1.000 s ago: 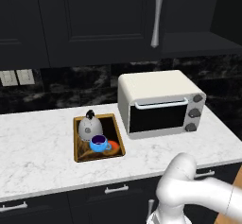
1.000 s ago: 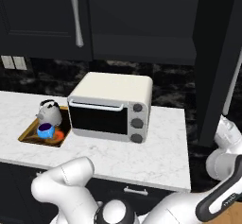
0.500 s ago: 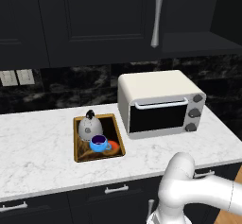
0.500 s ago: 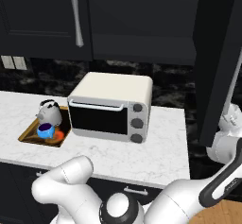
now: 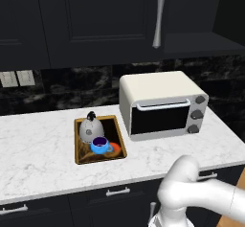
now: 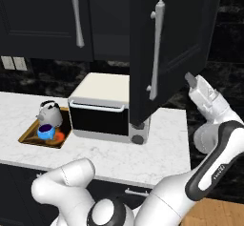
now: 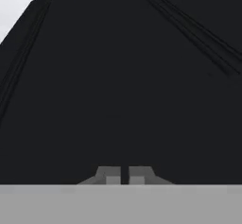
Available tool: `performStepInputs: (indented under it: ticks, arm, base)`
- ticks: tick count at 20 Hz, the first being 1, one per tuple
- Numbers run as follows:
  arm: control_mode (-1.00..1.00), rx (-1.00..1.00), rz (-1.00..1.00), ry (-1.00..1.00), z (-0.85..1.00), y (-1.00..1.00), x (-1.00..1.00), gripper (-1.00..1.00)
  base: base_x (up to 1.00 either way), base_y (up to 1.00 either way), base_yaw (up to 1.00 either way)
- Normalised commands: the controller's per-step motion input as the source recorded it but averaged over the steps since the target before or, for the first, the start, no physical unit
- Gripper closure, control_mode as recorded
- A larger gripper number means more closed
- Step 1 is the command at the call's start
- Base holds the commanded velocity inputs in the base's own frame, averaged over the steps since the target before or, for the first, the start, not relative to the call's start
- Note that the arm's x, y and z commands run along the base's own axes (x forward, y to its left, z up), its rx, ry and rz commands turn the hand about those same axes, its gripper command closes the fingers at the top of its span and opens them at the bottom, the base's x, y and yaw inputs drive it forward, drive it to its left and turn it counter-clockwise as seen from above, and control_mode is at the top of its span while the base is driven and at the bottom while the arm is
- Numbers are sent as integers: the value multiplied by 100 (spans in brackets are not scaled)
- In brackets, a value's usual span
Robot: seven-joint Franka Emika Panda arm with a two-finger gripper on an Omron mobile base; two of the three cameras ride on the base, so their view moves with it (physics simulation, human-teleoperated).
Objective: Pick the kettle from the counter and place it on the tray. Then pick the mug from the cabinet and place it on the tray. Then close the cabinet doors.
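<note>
The grey speckled kettle [image 5: 88,128] [image 6: 50,113] and the blue mug [image 5: 99,145] [image 6: 45,131] both stand on the golden-rimmed tray [image 5: 118,147] [image 6: 28,137], which lies on the white marble counter [image 5: 38,154] [image 6: 119,156]. On the black upper cabinet, the left door [image 5: 95,20] [image 6: 43,20] is flat shut. The right cabinet door [image 6: 176,44] stands partly swung out, its silver handle [image 6: 155,53] facing the room. My gripper [image 6: 190,79] [image 7: 125,176] is shut and empty, pressed close to that door's black panel [image 7: 118,76] at its outer side.
A cream toaster oven [image 5: 162,104] [image 6: 102,106] sits on the counter right of the tray, partly behind the swung door in the right base view. Dark drawers with silver handles [image 5: 117,191] run below. Wall outlets [image 5: 16,78] are at the back left.
The right cabinet door has swung across the right base view, in front of the toaster oven. My hand rose and moved left with it. Kettle, mug and tray stayed put.
</note>
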Motion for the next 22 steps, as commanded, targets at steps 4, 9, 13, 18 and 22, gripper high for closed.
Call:
performStepInputs:
  ticks: [4, 9, 13, 18, 22]
  arm:
    - [-100, -10, -17, 7, 14, 78, 10, 100]
    - [-100, -9, -32, 27, 3, 58, 35, 100]
    - [-100, -12, -38, 34, 6, 75, 57, 100]
    - [-100, -9, -27, 24, 0, 66, 70, 100]
    - [-100, -2, -19, 16, -6, 50, 79, 100]
  base:
    - [0, 0, 0]
    - [0, 0, 0]
    - [0, 0, 0]
    - [0, 0, 0]
    - [0, 0, 0]
